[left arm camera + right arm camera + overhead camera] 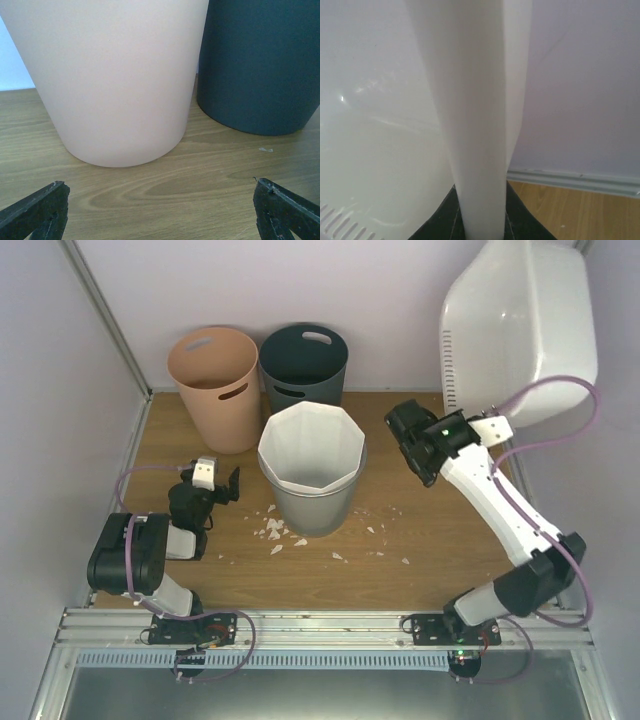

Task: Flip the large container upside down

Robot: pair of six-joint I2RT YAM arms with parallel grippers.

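The large container (520,320), a wide translucent-white tub, is off the table at the back right, tipped on its side with its open side facing left. My right gripper (440,418) is shut on its lower left rim. In the right wrist view the rolled rim (480,125) runs upright between my black fingers (440,225), with the gripper (480,227) clamped on it. My left gripper (225,485) rests low on the left, open and empty. In the left wrist view it (160,210) has its jaws wide apart over bare wood.
A peach bin (215,385) and a dark grey bin (303,360) stand at the back; both fill the left wrist view (115,80) (260,65). A white faceted bin (312,455) stands at centre. White scraps (275,530) lie on the wooden table (320,580).
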